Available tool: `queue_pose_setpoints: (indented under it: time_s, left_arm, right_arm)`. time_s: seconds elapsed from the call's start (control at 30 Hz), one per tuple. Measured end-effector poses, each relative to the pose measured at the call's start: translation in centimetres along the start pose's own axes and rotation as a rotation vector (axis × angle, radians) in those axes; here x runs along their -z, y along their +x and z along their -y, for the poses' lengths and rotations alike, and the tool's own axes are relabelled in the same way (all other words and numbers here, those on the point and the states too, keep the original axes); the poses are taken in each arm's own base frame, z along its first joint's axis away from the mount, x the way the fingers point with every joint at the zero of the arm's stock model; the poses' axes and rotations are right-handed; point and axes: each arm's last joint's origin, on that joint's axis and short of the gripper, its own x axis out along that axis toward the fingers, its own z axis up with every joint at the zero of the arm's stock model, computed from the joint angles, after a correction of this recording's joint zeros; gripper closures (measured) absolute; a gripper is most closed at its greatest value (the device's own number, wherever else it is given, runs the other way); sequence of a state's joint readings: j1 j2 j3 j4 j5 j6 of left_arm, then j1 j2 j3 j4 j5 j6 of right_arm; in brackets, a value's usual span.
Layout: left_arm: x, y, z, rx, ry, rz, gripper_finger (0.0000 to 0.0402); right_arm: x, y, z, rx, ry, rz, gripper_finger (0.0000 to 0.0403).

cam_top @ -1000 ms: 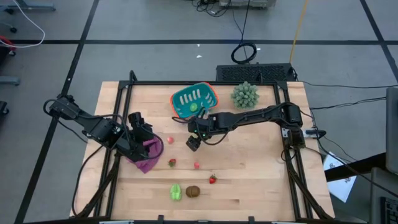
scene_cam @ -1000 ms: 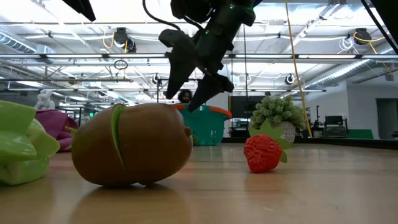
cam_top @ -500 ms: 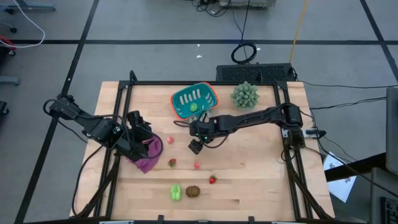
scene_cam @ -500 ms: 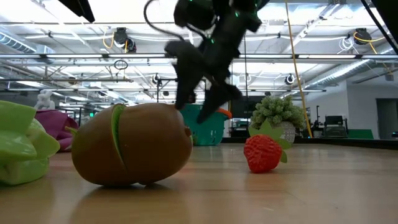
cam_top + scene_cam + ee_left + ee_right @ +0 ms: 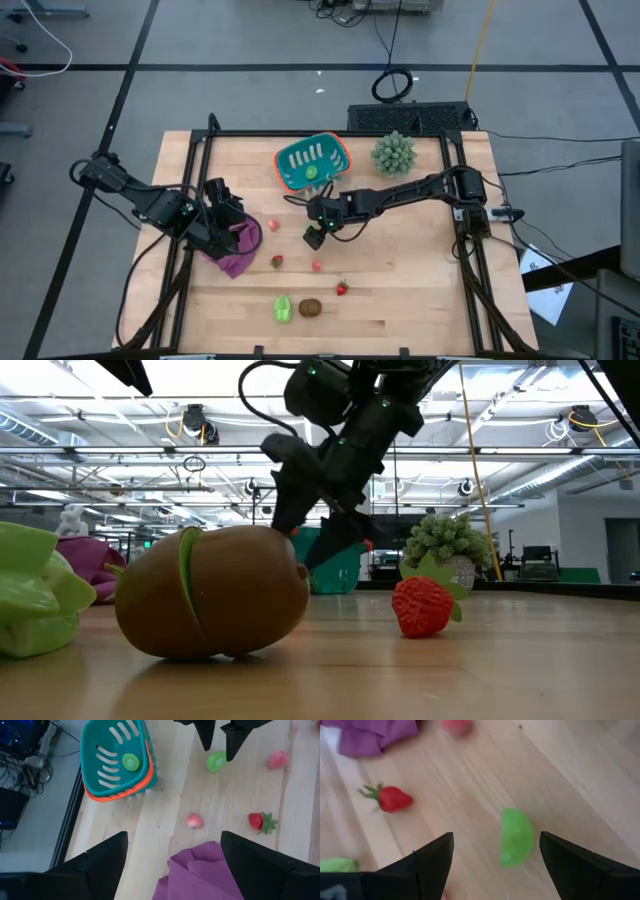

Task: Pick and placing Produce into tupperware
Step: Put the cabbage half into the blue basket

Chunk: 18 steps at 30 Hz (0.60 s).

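Two open fingers of the right hand (image 5: 313,236) are straddling a small green half-fruit (image 5: 216,761) lying on the bench (image 5: 400,290), with nothing gripped yet. From the right wrist view the piece (image 5: 516,837) is sitting between the fingertips and slightly ahead of them, its long axis running roughly along the reach and so across the line on which the fingers would close. The hand is hanging just above the wood, judging by the low view (image 5: 318,538), so the coming move looks like a short drop and a squeeze across the narrow width. This arm is clearly the nearer one.

The teal tupperware (image 5: 290,170) is sitting just beyond the hand toward the far edge of the bench, already holding one green slice (image 5: 311,172). Other produce is lying loose: a pink fruit (image 5: 271,226) beside the purple cloth (image 5: 240,256), a strawberry (image 5: 277,262), another strawberry (image 5: 342,289), a small pink piece (image 5: 316,266), a light-green vegetable (image 5: 283,309) and a kiwi (image 5: 311,308).

The left hand (image 5: 228,215) is waiting over the purple cloth, fingers spread, holding nothing.
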<state>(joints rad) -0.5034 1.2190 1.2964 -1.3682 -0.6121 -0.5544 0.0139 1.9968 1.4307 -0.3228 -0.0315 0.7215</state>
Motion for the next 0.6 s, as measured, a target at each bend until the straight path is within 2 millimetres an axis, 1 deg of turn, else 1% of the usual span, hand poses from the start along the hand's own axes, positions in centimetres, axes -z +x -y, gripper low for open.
queue_pose_setpoints:
  time_s: [0.6]
  left_arm:
    - [0.00,0.00,0.00,0.001,0.000,0.000,0.0078]
  right_arm:
    - [-0.26,0.02,0.47,0.013,0.007,-0.004,0.0117]
